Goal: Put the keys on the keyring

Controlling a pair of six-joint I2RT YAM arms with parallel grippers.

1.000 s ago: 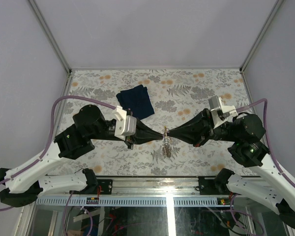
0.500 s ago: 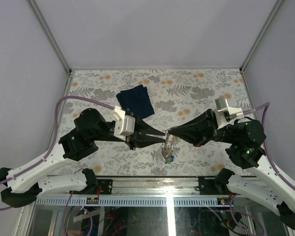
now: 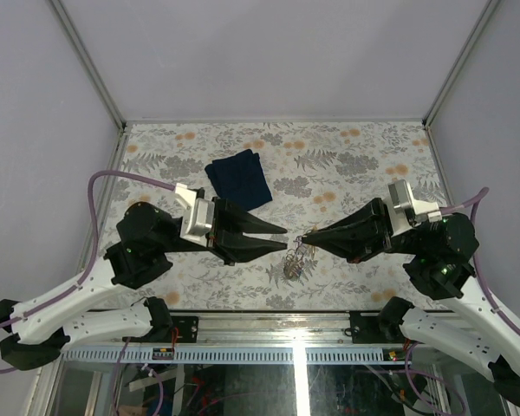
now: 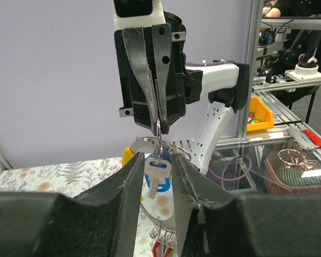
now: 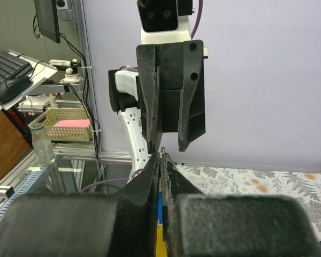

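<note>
The keyring hung in the air over the near middle of the table. It was pinched at its top by the right gripper, whose fingers were clamped flat together on the wire. The keys dangled below it in a bunch. In the left wrist view a silver key hung just under the pinch, with coloured tags lower down. Whether every key was already threaded could not be told.

Facing the ring, the left gripper stood spread apart and empty, its tips just beside the wire but grasping nothing. The navy cloth lay well apart, farther back.

The likely weak point was that single thin pinch. The round wire could swivel or slide out between the pads if the right arm moved sharply or the hanging bunch swung, and the whole lot would drop. If the left fingers closed in, they might catch a key instead of the wire. That could twist the ring and lever it out of the right grip.
</note>
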